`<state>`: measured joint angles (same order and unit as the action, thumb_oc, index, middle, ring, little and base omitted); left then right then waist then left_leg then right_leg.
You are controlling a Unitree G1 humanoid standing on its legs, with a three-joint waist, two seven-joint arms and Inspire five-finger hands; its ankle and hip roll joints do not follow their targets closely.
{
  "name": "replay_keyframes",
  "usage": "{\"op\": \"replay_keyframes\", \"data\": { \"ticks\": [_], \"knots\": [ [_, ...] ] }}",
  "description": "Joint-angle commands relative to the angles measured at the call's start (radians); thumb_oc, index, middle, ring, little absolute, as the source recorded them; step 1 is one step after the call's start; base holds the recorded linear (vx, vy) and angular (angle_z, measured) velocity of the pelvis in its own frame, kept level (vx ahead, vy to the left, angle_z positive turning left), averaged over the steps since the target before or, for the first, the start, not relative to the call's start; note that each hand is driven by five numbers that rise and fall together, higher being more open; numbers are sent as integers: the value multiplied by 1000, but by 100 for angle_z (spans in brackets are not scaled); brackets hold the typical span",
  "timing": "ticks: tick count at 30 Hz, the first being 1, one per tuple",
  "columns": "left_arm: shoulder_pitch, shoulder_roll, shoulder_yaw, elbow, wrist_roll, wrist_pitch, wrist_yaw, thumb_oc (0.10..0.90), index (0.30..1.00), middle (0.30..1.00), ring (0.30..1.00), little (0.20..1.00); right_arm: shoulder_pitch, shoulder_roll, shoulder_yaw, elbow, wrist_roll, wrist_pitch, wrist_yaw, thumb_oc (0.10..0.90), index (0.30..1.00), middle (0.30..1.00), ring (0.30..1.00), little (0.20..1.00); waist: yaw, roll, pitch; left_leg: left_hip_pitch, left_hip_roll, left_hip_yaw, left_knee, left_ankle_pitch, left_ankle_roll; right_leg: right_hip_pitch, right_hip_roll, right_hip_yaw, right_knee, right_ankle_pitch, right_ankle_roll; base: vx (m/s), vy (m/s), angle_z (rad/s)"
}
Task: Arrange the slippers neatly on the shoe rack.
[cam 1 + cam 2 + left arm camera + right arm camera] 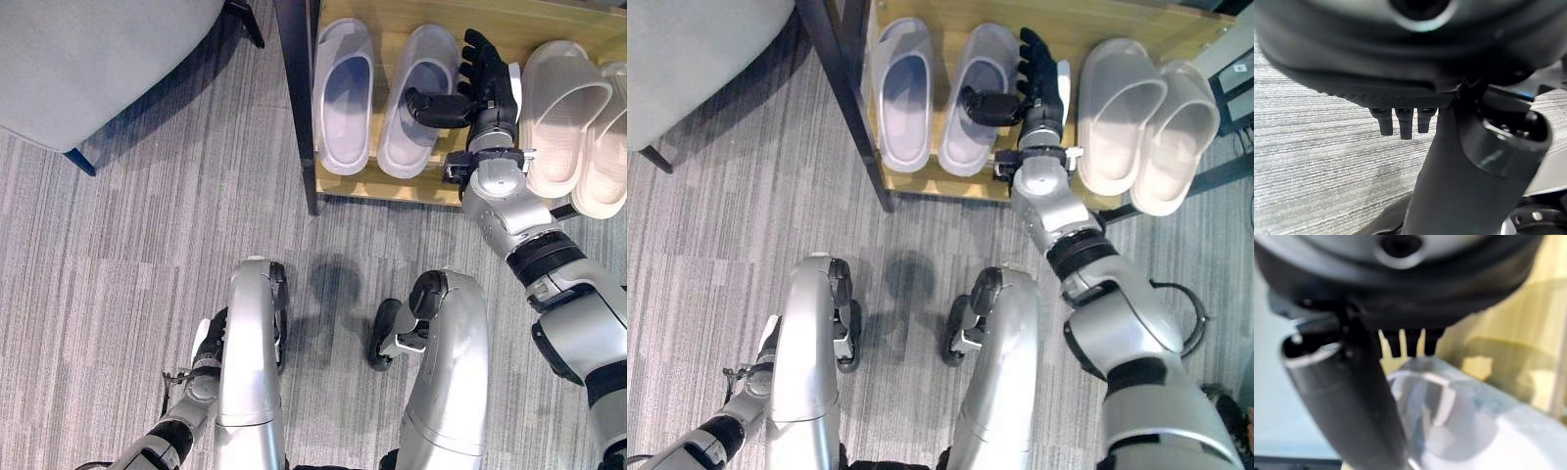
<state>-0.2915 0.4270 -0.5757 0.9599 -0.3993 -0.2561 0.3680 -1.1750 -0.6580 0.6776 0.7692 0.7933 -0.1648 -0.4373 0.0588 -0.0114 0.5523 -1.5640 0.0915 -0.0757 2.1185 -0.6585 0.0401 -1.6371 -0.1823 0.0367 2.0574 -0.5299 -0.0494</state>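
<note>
On shoe rack [392, 186]: lavender slippers [384, 98] side by side.

The light wooden shoe rack shelf [392, 186] is carrying two pale lilac rubber slippers [343, 93] lying side by side just left of the robot's right hand [487, 83], and two cream rubber slippers [563, 113] sitting just right of it, overlapping.
</note>
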Motion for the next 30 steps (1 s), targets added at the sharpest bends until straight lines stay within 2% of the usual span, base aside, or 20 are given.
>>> {"op": "replay_keyframes", "data": {
  "ticks": [1,7,11,13,18,30],
  "knots": [
    [66,-4,-42,-116,27,-33,-4,800,900,900,900,900,-40,-99,-41,-169,39,-133,19,800,900,900,900,900,46,3,-32,-6,-42,-28,-43,-69,61,67,47,101,65,-124,-120,0,0,0],
    [64,-4,-38,-121,42,-30,-7,800,900,900,900,900,7,-103,-73,-200,47,-141,22,800,900,900,900,900,45,5,-32,-6,-44,-32,-47,-66,60,67,46,102,63,-123,-117,0,0,0],
    [72,-10,-35,-121,47,-28,-2,800,900,900,900,900,42,-88,-141,-219,12,-154,-25,800,900,900,900,900,45,8,-32,-6,-45,-31,-48,-65,61,67,48,103,62,-121,-116,0,0,0],
    [75,-22,-34,-115,52,-27,0,800,900,900,900,900,66,-65,-197,-232,6,-181,-54,800,900,900,900,900,45,9,-32,-6,-46,-30,-45,-64,62,67,52,103,64,-121,-116,0,0,0],
    [71,-33,-28,-101,60,-30,7,800,900,900,900,900,84,-47,-242,-258,-15,-202,-79,800,900,900,900,900,46,10,-32,-6,-49,-29,-43,-62,62,67,53,102,66,-119,-114,0,0,0],
    [62,-39,-27,-95,76,-29,17,800,900,900,900,900,106,11,-245,-313,24,-219,-63,800,900,900,900,900,54,10,-32,-6,-52,-31,-36,-59,59,67,51,100,75,-116,-111,0,0,0]
  ]
}}
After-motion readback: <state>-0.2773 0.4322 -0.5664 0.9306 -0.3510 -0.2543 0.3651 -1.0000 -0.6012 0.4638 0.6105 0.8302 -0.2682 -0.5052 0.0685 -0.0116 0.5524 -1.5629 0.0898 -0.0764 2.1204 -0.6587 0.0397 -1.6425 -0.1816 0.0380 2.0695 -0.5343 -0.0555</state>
